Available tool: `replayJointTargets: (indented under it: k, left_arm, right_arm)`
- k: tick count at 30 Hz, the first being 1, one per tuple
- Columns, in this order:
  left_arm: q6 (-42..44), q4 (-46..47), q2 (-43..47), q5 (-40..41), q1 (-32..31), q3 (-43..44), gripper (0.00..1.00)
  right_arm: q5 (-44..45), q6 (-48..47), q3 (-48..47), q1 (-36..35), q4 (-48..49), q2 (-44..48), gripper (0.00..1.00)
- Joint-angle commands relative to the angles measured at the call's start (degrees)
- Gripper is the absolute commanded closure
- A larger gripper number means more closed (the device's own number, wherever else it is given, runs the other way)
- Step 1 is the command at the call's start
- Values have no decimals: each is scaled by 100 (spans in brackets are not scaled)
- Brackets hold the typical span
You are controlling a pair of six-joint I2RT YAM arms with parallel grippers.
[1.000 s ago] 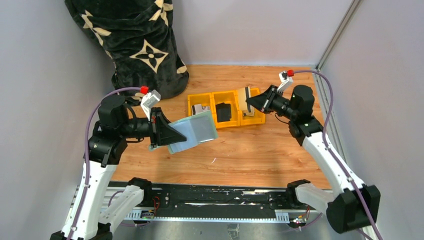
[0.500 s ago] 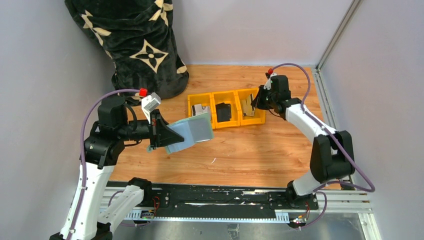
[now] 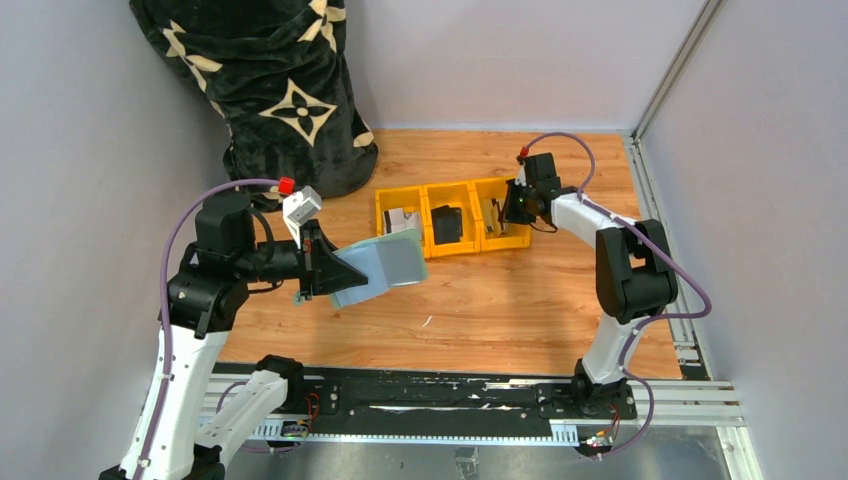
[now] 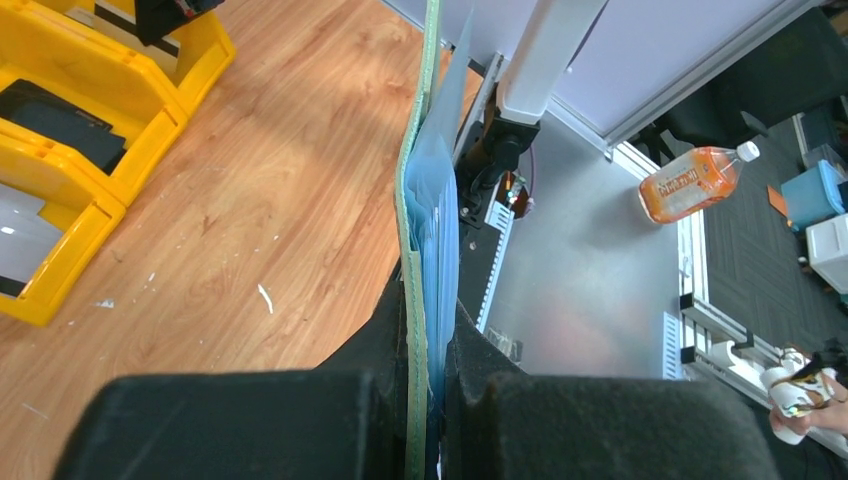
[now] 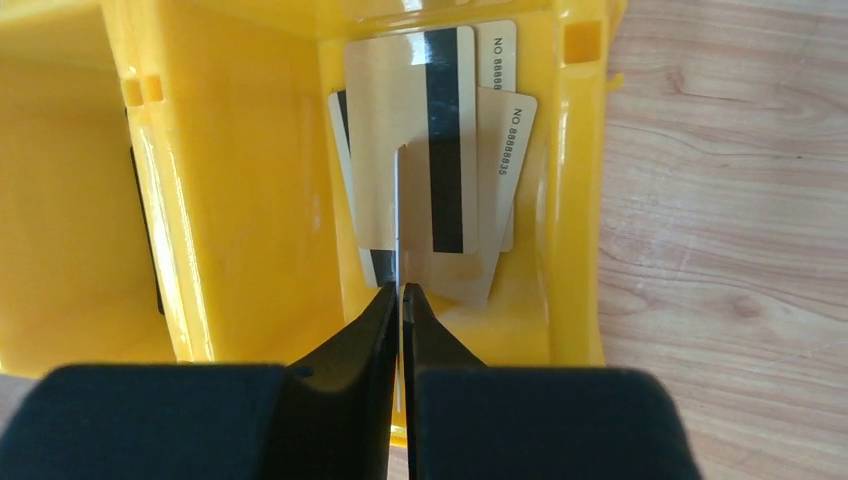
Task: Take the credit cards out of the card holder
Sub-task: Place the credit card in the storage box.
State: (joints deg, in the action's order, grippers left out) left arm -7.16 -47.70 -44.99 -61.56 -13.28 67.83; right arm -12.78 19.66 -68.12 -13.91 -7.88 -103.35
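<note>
The left gripper (image 3: pixel 322 270) is clamped tight on one edge of the small sage-green folding card holder with clear plastic sleeves (image 3: pixel 385 262). It holds it in the air over the light wooden tabletop (image 3: pixel 520 300), just in front of the left end of the yellow three-compartment plastic tray (image 3: pixel 470 248). From the left wrist the holder shows edge-on between the fingers, its sleeves fanning away from the jaws. I judge this grip leaves the free end turned toward the other arm, so cards can be drawn out. The right gripper (image 5: pixel 400 295) reaches into the tray's right-hand compartment, its jaws all but closed on a thin pale plastic card (image 5: pixel 398 220) seen edge-on. It sits directly above a loose pile of pale credit cards with dark stripes (image 5: pixel 450 90) lying on the compartment floor. This looks like the drop-off step: one more card brought to where the others lie. The yellow walls stand close on both sides of the fingers, so the jaws need part only a little and the way out is straight back. The middle compartment holds a loose pile of black cards. Between tray and arm bases the board gives the right arm open room to swing back toward the holder. The black plush blanket with gold motifs (image 3: pixel 270 90) sits at the rear left, well apart from that path. Whether cards remain in the sleeves cannot be told.
</note>
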Motion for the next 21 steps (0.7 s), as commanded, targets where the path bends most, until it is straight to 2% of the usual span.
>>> replayJointTargets:
  k: [1, 8, 10, 12, 14, 17, 19, 21]
  left_arm:
    - [108, -55, 63, -153, -8, 161, 97]
    - [92, -55, 69, -206, 0, 161, 98]
    - [92, -55, 83, -235, -8, 164, 98]
    - [83, -55, 102, -267, -6, 147, 98]
    - [90, -55, 123, -289, -8, 124, 99]
    - [145, -57, 144, -385, -6, 79, 99]
    - [182, -59, 133, -432, -8, 65, 99]
    - [197, -55, 115, -459, -8, 58, 99]
  right_arm:
    - [458, -67, -307, -112, -279, 132, 82]
    - [1155, -236, -515, -543, -470, 1187, 48]
    - [1046, -295, -603, -734, -537, 1565, 41]
    - [429, -131, -600, -874, -456, 2065, 35]
    - [-960, 371, -390, -909, 146, 2562, 31]
    - [-2974, 1717, 364, -1256, 2415, 3142, 27]
    - [-3439, 2054, 462, -1785, 3214, 3341, 24]
    - [-3775, 2123, 419, -2184, 3281, 3423, 22]
